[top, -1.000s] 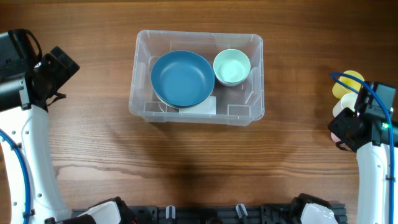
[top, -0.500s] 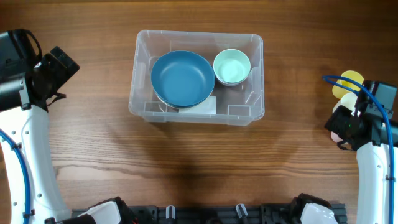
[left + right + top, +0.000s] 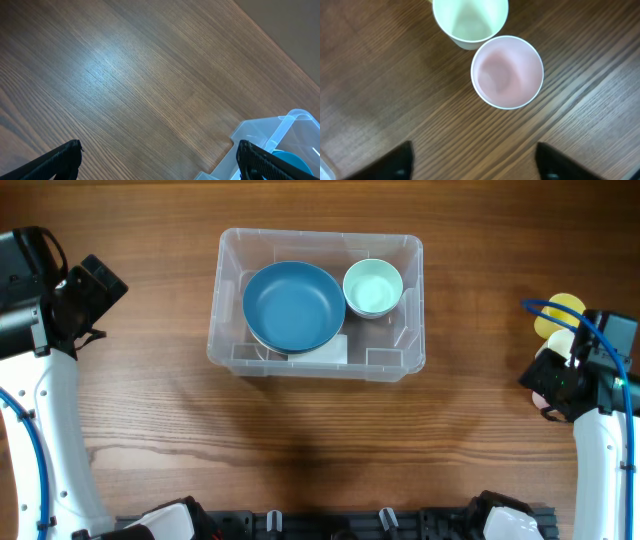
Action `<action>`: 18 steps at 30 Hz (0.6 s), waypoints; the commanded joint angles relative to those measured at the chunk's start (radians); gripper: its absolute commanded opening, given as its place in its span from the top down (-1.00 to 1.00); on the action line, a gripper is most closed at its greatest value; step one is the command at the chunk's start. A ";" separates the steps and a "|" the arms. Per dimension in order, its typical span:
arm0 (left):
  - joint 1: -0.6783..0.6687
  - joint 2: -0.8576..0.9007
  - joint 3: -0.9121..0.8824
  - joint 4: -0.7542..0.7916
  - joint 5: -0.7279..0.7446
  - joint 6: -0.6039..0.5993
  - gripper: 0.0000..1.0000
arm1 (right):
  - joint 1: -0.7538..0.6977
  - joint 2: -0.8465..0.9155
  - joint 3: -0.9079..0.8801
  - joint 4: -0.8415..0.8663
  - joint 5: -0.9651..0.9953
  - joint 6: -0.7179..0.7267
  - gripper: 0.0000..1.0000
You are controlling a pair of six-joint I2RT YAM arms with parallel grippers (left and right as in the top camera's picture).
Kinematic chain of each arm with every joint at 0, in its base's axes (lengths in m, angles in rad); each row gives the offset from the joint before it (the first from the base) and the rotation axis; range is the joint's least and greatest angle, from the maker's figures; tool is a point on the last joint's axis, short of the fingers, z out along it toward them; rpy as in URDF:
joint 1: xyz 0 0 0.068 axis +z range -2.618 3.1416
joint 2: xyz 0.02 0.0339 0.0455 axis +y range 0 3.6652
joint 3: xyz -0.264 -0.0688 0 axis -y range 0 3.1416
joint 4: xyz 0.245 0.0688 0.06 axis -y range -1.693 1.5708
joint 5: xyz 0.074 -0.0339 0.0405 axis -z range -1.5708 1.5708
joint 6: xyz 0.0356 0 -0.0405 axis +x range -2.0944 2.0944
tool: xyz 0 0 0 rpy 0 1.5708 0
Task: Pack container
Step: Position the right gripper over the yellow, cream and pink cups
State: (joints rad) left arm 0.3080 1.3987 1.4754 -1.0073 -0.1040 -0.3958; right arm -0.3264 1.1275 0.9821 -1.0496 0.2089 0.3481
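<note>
The clear container (image 3: 316,366) stands at the table's middle back. It holds a large blue bowl (image 3: 294,306) and a small mint bowl (image 3: 373,287). Its corner (image 3: 280,134) shows in the left wrist view. My left gripper (image 3: 103,286) is open and empty, well left of the container, and it shows open over bare wood in the left wrist view (image 3: 160,162). My right gripper (image 3: 546,384) is at the far right. It is open (image 3: 476,167) above the table, with a pink cup (image 3: 507,71) just ahead of its fingertips and a pale cup (image 3: 470,20) beyond that.
A yellow cup (image 3: 563,309) and a pale cup (image 3: 556,340) stand by the right arm near the table's right edge. The blue bowl's edge (image 3: 289,163) shows in the left wrist view. A black rail runs along the front edge (image 3: 330,525).
My right wrist has barely moved near the cups. The left arm, the container and the bowls have not moved.
</note>
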 commanded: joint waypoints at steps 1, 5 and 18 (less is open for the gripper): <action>0.005 -0.008 0.013 0.000 0.001 -0.009 -1.00 | -0.005 -0.004 -0.009 0.008 0.001 0.132 -0.99; 0.005 -0.008 0.013 0.000 0.001 -0.009 -1.00 | -0.007 -0.004 -0.009 0.050 0.001 0.132 -0.99; 0.005 -0.008 0.013 0.000 0.001 -0.009 -0.99 | -0.082 0.122 -0.009 0.206 -0.037 -0.124 -0.99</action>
State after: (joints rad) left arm 0.3080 1.3987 1.4754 -1.0073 -0.1040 -0.3958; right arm -0.4034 1.1973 0.9817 -0.8787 0.2001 0.3862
